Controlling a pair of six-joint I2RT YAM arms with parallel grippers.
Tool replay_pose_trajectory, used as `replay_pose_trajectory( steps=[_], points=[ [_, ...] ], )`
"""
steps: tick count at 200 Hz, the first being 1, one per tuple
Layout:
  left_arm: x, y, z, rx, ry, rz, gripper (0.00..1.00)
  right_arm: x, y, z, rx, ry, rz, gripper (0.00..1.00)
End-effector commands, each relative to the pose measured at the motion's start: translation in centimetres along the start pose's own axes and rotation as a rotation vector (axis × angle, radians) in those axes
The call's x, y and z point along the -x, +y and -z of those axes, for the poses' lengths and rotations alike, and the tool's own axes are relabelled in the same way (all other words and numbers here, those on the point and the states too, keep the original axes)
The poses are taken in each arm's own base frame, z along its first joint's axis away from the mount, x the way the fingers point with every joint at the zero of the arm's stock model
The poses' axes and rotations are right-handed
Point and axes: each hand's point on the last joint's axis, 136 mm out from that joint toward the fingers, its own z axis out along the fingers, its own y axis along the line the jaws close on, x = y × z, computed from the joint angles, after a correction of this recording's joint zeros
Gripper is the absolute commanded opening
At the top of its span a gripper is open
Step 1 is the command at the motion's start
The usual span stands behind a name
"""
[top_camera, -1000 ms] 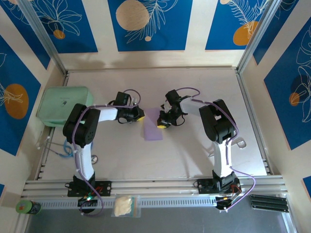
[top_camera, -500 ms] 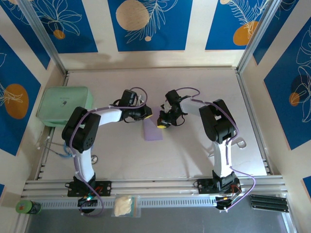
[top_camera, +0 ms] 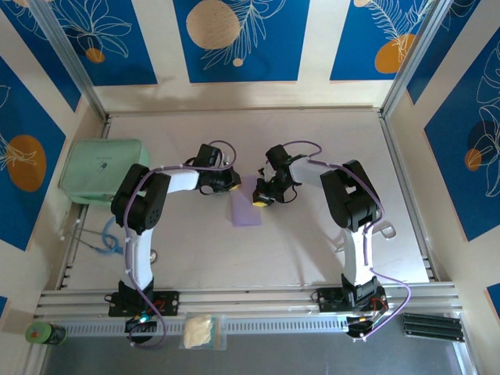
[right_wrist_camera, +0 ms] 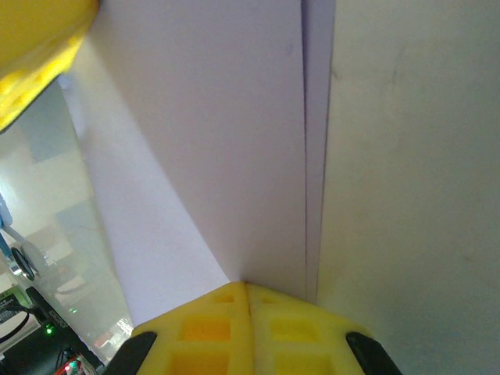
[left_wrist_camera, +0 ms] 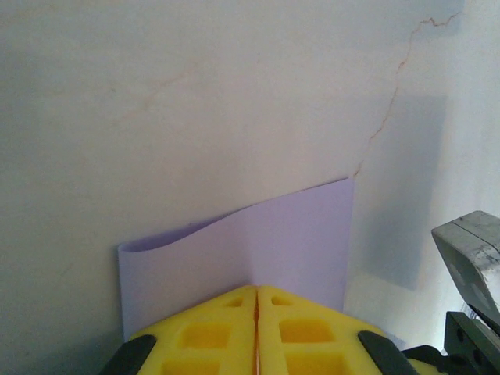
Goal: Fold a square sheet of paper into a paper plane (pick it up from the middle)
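Treat the square sheet of paper, pinched in the pressed-together right fingers and spreading beyond both tips, as probably light, limp, crease-prone; grip near an edge.

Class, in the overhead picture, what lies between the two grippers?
The lilac sheet of paper lies there; the right gripper is shut on it, the left gripper is not. The top external view shows it.

No legible text, labels or numbers anywhere. Faint dark mark on the green box lid at 9 o'clock, too small to read.
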Motion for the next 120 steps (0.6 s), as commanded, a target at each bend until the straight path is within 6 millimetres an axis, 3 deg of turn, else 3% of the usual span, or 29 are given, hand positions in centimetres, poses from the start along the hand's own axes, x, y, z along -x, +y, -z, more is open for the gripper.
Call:
replay_pose_trajectory(
  steps=[1,34,71,93,120],
  points=[
    [1.7,4.7,0.8,0.135,-0.035,0.017,0.10,-6.3,-13.9,-2.4,-0.502,0.163,-0.181,0.01],
    [3.6,6.2,1.6,0.152,-0.052,0.013,0.10,-6.1,-13.9,-2.3,-0.505,0.162,-0.174,0.01],
    [5.9,6.4,2.4,0.138,-0.063,0.007,0.10,-6.0,-13.5,-2.4,-0.499,0.165,-0.153,0.01],
    [6.9,3.6,4.1,0.087,-0.081,-0.023,0.11,-5.5,-12.6,-2.2,-0.485,0.153,-0.115,0.01],
    [7.3,0.3,7.7,0.038,-0.139,-0.039,0.14,-4.0,-9.0,-1.6,-0.439,0.121,0.015,0.01]
  ],
)
